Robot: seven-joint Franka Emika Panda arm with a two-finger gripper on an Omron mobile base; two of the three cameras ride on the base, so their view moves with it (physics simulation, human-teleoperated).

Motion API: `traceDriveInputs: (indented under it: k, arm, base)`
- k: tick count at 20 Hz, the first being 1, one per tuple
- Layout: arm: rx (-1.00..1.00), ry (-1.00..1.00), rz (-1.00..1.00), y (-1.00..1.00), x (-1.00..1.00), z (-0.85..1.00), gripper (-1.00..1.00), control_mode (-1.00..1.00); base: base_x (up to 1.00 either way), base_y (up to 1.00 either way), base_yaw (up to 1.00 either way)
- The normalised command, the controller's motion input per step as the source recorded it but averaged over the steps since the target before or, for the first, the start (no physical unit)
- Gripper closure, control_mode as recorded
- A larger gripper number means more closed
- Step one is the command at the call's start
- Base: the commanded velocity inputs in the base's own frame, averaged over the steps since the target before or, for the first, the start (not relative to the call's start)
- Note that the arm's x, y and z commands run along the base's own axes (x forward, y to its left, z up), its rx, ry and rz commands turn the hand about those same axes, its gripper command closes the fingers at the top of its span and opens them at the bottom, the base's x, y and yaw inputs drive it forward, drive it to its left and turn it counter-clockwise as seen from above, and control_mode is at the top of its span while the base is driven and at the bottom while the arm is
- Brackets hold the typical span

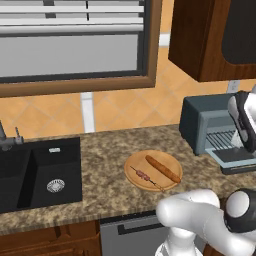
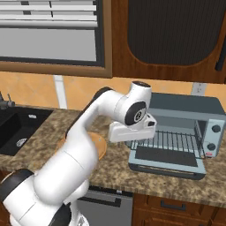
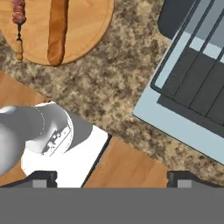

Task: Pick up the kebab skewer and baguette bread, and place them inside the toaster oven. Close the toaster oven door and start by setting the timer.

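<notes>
The baguette bread [image 1: 163,168] [image 3: 59,28] and the thin kebab skewer [image 1: 147,177] [image 3: 18,19] lie side by side on a round wooden board [image 1: 140,162] [image 3: 89,24] on the counter. To their right stands the blue-grey toaster oven [image 1: 202,120] [image 2: 185,112]. Its door [image 2: 167,159] [image 3: 179,127] is dropped flat, showing the wire rack [image 2: 172,140]. My gripper [image 3: 113,176] hangs open and holds nothing. It is above the counter between the board and the door, near the counter's front edge.
A black sink [image 1: 40,172] sits at the counter's left. A dark wooden cabinet [image 1: 210,35] hangs above the oven. Two knobs [image 2: 214,137] sit on the oven's right face. My own arm [image 2: 84,145] hides most of the board in the right base view.
</notes>
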Motion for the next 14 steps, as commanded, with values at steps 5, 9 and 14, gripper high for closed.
traceDriveInputs:
  k: [5,9,14]
  arm:
    - [-0.1,0.01,0.32,1.0,0.0,-0.12,-1.0,-1.0]
    - [-0.02,0.01,0.3,1.0,0.06,-0.39,-1.0,-1.0]
    - [0.0,0.02,0.21,0.94,0.29,-0.42,-1.0,-1.0]
  base:
    - [0.0,0.0,0.0]
    - [0.0,0.0,0.0]
    - [0.0,0.0,0.0]
